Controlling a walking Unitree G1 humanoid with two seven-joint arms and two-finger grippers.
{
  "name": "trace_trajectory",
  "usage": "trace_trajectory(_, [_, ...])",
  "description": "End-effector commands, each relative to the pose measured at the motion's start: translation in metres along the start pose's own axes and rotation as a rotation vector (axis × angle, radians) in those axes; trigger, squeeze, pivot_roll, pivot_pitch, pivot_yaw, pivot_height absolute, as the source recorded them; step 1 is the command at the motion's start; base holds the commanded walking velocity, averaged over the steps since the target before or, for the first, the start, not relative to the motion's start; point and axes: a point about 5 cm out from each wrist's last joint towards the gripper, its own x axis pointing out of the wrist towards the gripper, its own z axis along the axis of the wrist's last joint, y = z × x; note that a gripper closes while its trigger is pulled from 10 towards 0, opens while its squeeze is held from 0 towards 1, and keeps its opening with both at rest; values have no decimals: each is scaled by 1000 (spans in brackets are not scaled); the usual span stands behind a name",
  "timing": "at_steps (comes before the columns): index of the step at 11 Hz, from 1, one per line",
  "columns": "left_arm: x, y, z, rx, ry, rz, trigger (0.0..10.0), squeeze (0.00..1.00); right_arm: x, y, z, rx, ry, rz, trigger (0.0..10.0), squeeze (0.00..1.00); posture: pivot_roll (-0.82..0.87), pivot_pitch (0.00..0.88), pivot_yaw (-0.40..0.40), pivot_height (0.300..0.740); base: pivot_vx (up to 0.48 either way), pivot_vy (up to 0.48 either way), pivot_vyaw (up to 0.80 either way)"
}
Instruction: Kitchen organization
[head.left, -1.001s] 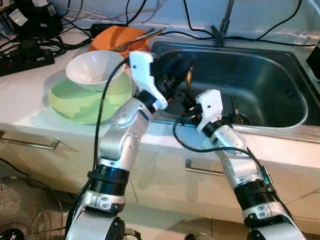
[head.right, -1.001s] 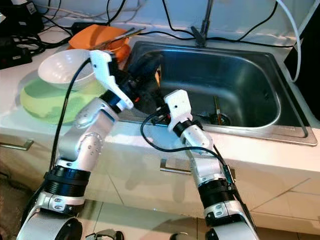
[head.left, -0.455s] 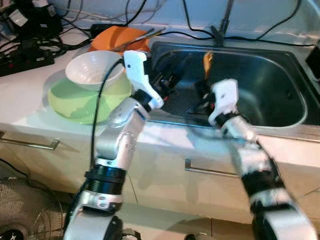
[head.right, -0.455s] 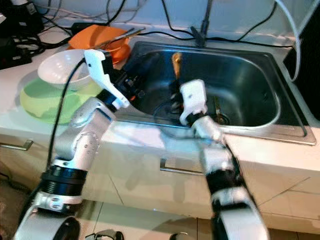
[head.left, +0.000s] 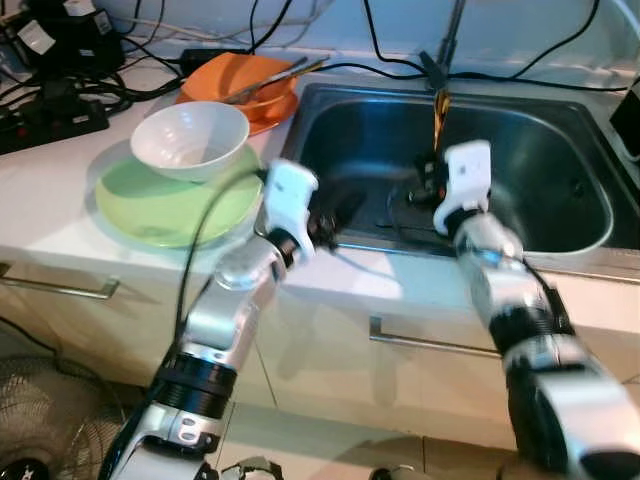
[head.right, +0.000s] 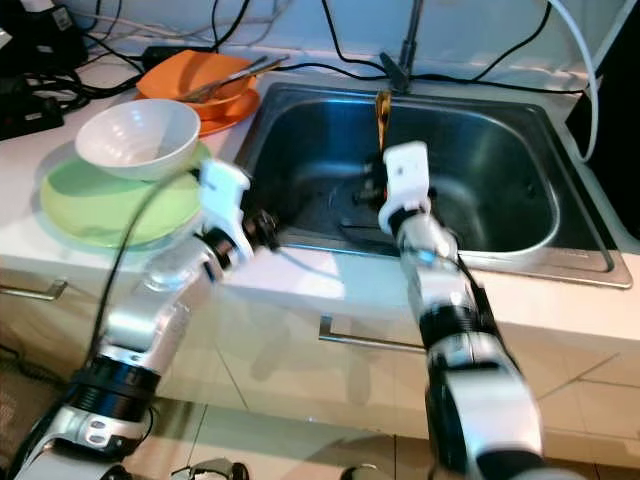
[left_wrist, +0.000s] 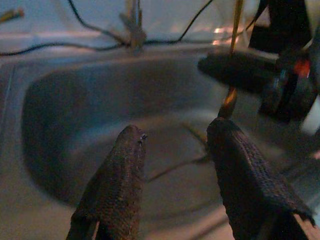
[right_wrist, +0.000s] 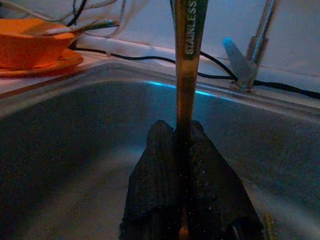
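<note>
Right claw (right_wrist: 176, 131) pinches upright utensil (right_wrist: 185, 60) (over sink (head.left: 560, 215)).

head views bright, arms motion-blurred | wrist views dim, bluish | fingers soft-focus

left gripper (left_wrist: 172, 150): fingers apart, arm reaching forward | right gripper (right_wrist: 176, 137): fingers pinched together, arm raised

The white countertop (head.left: 60, 190) carries a green plate (head.left: 150, 205), orange dishes (head.left: 240, 75) and cables (head.left: 70, 80).
</note>
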Motion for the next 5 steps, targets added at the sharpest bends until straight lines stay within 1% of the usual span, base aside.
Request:
trace_trajectory(1, [-1,-1,-8,7,49,9,10000,0,0,-10,-1,17,14,-47,10000,0,52,37,36,740,0,0,0])
trace_trajectory(2, [-3,-3,-16,9,100,15,10000,0,2,-17,-4,30,56,-86,10000,0,56,40,33,740,0,0,0])
trace_trajectory(3, [-3,-3,-20,10,132,20,10000,0,2,-22,-7,24,94,-117,10000,0,65,40,29,740,0,0,0])
trace_trajectory(4, [-4,-6,-22,22,154,4,10000,0,1,-28,-11,46,138,-152,10000,0,74,39,27,740,0,0,0])
trace_trajectory(5, [-5,-6,-23,31,162,0,10000,0,1,-29,-13,41,161,-165,10000,0,78,40,26,740,0,0,0])
